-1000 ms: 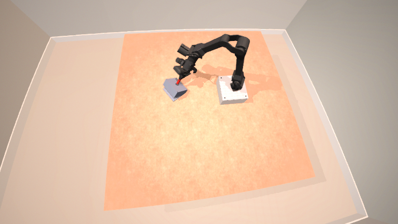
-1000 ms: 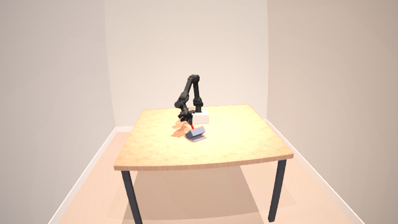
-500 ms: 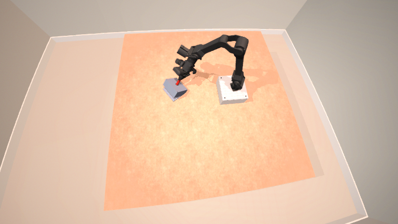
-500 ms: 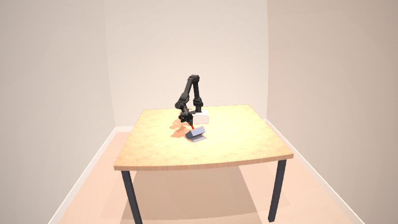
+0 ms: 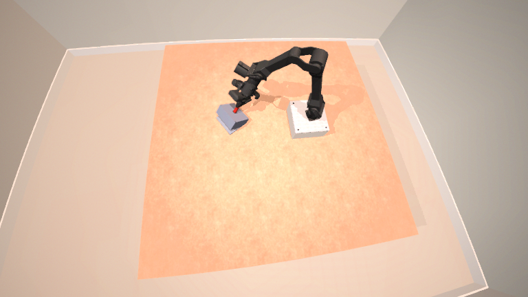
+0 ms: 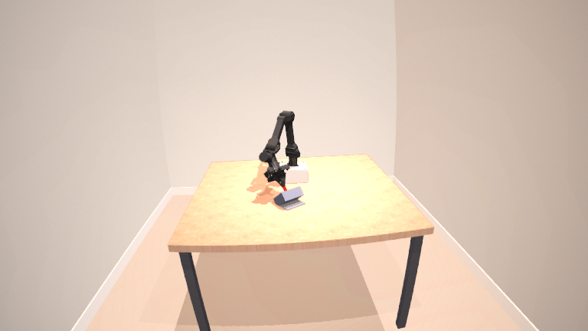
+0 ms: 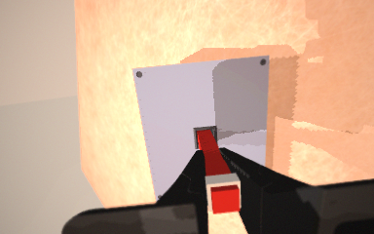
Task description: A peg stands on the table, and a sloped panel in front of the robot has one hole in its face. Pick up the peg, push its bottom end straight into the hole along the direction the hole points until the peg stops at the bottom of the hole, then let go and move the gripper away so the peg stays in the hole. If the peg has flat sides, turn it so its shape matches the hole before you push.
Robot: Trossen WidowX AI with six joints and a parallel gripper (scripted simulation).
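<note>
I am working left to right across the wrist view, and just ahead of my jaws the sloped panel is spreading out, its face running off to the left of the fingertips. Nearer the middle, straight beyond the tips, the square hole is showing a dark strip of rim along the left side of the peg. The gripper is holding that red, flat-sided peg clamped between its fingers, the lower end reaching out past them to the hole mouth and seeming to be entering it; how deep, I cannot tell. To the right of the jaws, a shadow is falling across the panel's face. I am judging this to be the insertion step, so the next move is calling for a straight push along the hole's axis, square to the face, watching for binding at the rim, and releasing only once the peg is bottoming out.
</note>
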